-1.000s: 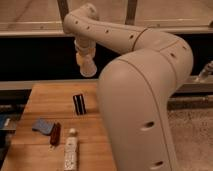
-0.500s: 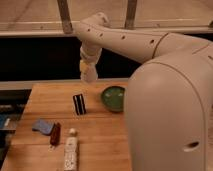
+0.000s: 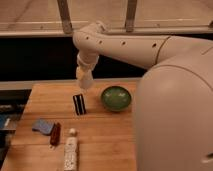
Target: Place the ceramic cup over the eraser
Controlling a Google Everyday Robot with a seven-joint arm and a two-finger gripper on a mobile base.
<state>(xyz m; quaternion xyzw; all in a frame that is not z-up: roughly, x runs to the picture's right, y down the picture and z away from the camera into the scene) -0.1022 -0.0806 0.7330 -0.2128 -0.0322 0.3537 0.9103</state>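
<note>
My hand hangs near the bench's far edge, seemingly just beyond the upright eraser; its grip I can't tell.

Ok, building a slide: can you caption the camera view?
The gripper hangs above the wooden table close to the upright striped eraser, a green bowl beside it.

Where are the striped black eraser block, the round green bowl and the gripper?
striped black eraser block [image 3: 79,104]: camera view, front face.
round green bowl [image 3: 116,98]: camera view, bare inside.
gripper [image 3: 84,82]: camera view, arm's tip, above the block.
</note>
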